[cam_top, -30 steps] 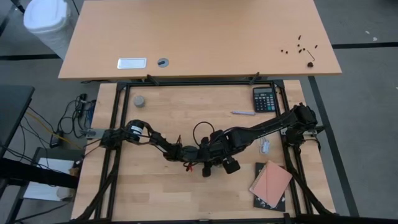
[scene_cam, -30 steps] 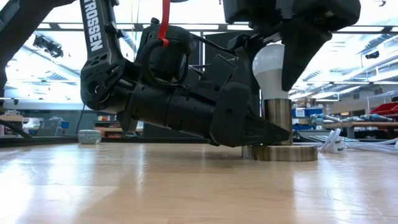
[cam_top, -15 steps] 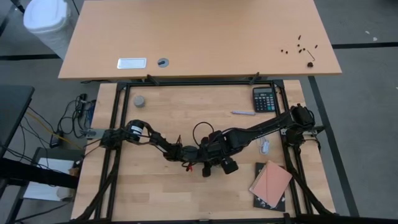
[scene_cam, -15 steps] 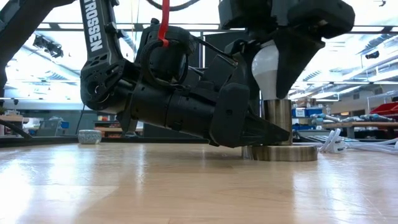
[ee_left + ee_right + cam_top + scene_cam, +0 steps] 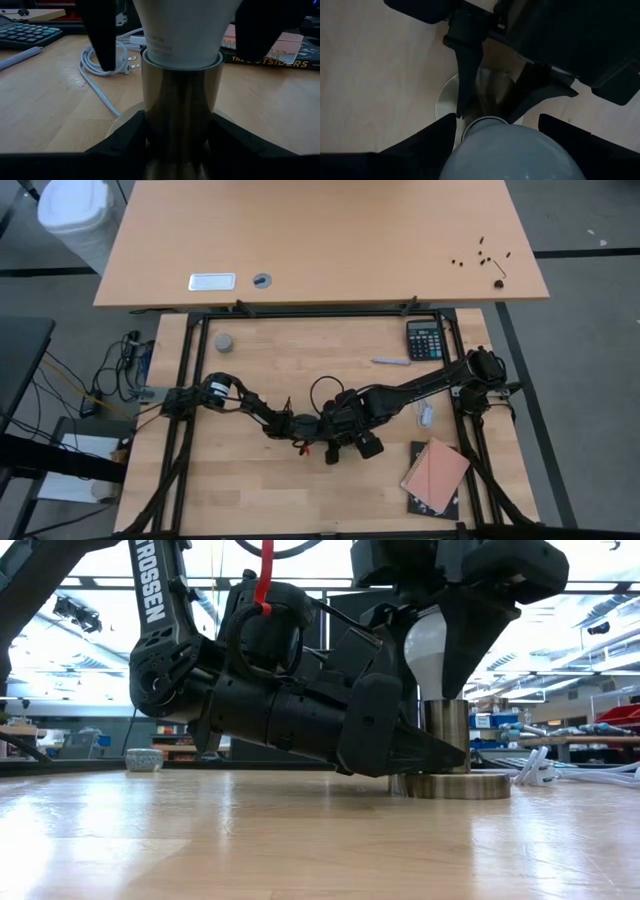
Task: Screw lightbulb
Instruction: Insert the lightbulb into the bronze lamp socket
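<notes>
Right gripper (image 5: 440, 645) is clamping the lightbulb (image 5: 425, 645) from above, seated in the socket (image 5: 181, 107), while left gripper (image 5: 440, 752) is pinching the socket low.

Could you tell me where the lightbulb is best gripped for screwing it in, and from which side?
Grip the lightbulb on its wide round white dome, coming straight down from above, as the right gripper does. Its narrow end already sits in the upright metal socket, which the left gripper clamps from the side, so only the dome is free.
</notes>
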`<move>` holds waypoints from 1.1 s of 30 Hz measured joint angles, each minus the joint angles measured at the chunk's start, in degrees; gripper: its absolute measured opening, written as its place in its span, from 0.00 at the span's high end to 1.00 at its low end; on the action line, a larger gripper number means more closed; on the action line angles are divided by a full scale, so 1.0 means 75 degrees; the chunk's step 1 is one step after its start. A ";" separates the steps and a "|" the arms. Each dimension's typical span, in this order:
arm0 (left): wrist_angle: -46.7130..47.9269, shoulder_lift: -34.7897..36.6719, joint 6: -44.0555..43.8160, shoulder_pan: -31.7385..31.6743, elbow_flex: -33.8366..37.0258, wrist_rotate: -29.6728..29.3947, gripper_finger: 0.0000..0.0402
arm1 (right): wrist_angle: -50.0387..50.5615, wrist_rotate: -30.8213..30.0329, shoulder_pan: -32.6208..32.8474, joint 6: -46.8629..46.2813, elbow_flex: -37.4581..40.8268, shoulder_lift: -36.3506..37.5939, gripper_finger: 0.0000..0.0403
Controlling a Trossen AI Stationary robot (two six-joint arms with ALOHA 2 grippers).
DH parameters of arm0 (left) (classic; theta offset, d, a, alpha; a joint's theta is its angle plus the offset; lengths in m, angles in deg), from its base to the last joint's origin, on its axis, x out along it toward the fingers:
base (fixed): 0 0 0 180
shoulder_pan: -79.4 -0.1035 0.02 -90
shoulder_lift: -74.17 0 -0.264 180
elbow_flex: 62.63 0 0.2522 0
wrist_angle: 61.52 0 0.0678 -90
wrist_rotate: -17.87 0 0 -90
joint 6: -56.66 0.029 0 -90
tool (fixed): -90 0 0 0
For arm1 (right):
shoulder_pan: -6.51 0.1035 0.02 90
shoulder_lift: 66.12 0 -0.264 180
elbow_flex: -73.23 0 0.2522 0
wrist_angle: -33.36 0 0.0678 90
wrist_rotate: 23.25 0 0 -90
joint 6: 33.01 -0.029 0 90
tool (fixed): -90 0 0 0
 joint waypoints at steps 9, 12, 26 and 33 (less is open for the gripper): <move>0.0000 0.0000 -0.0012 0.0000 0.0000 0.0005 0.52 | 0.0012 -0.0049 -0.0059 -0.0579 0.0006 -0.0006 0.36; 0.0000 0.0000 -0.0010 0.0000 0.0000 -0.0009 0.52 | 0.0018 -0.0046 -0.0070 -0.0920 0.0009 -0.0009 0.39; -0.0003 0.0000 -0.0048 0.0000 -0.0003 -0.0051 0.52 | 0.0042 -0.0173 -0.0156 -0.3290 0.0017 -0.0020 0.37; -0.0003 0.0000 -0.0056 0.0000 0.0000 -0.0067 0.52 | 0.0057 -0.0172 -0.0200 -0.4366 0.0017 -0.0020 0.34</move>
